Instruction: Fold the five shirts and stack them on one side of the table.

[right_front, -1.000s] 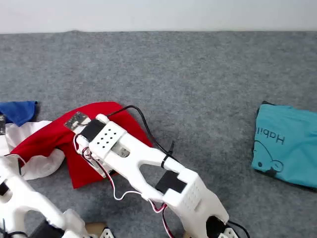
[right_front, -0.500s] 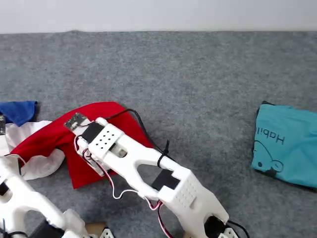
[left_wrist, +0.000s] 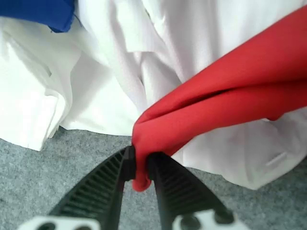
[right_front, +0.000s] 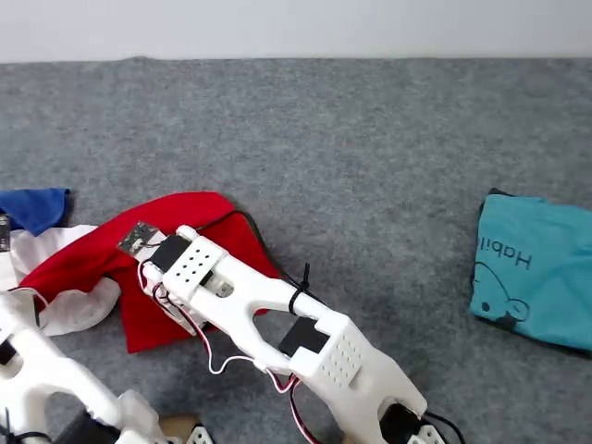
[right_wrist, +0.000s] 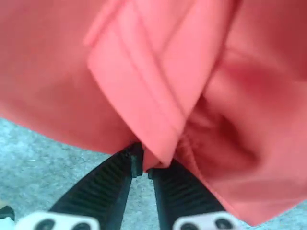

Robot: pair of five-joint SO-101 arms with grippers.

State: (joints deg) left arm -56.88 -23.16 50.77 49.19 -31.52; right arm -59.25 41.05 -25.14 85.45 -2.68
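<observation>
Left jaws pinch a twisted end of the red shirt (right_front: 190, 213), perhaps a sleeve — right jaws its folded hem, cloth spanning between

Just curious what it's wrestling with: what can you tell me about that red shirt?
The red shirt is soft red cloth with a stitched hem, crumpled on the grey table toward its left, lying partly over a white shirt. The left arm's fingers and the right arm's fingers each pinch a fold.
</observation>
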